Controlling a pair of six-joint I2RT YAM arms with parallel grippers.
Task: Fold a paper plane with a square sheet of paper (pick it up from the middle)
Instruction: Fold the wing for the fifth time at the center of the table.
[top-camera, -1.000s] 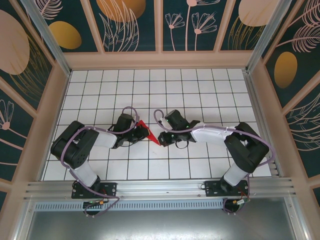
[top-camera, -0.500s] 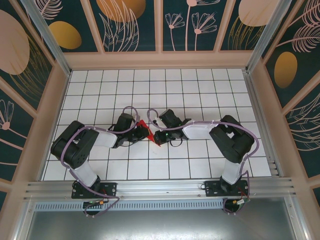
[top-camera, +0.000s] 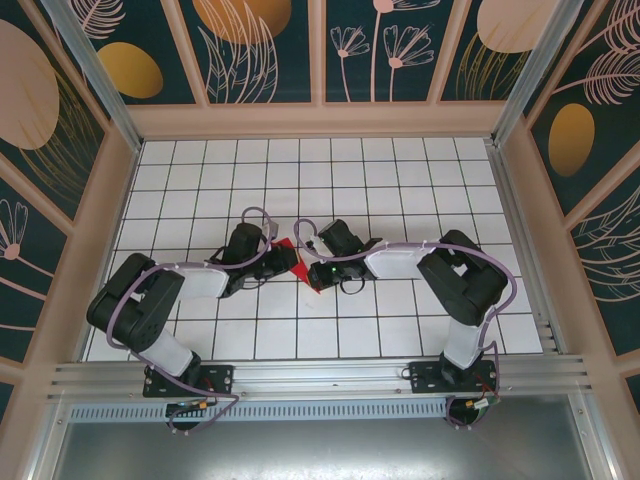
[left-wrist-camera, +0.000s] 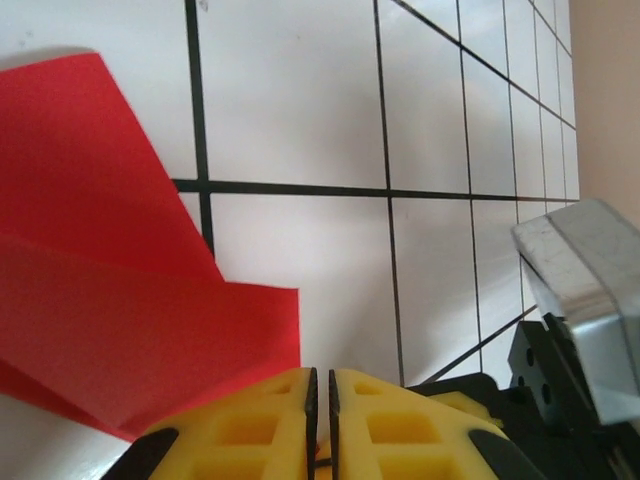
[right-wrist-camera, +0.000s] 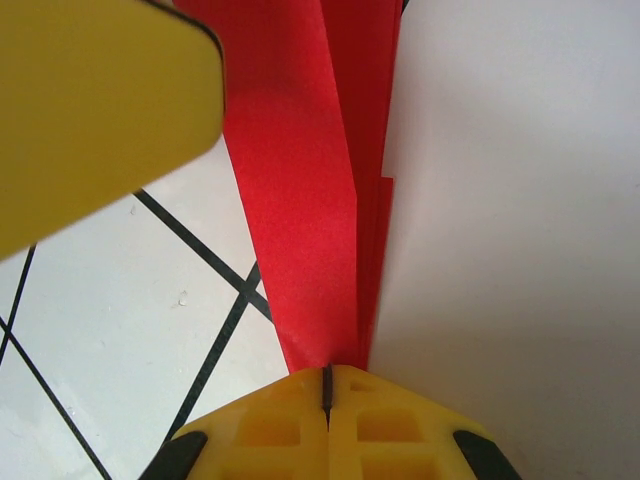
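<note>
"Where was the paper (top-camera: 297, 258)?"

"Mid-desk (top-camera: 420, 170), well off every edge, folded narrow. The right gripper (right-wrist-camera: 326, 385) was clamped on its tip. The left gripper (left-wrist-camera: 320, 395) had its jaws slightly open above the paper's edge, not pinching it."

"Advice?"

"Hold the tip steady and press along the crease, I'd reckon."

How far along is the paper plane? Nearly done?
Well under way. The paper is already folded into a narrow, layered strip, not a flat square. Right now only the right fingers pinch it shut. The final wing folds seem left to do, though I cannot tell for sure.
</note>
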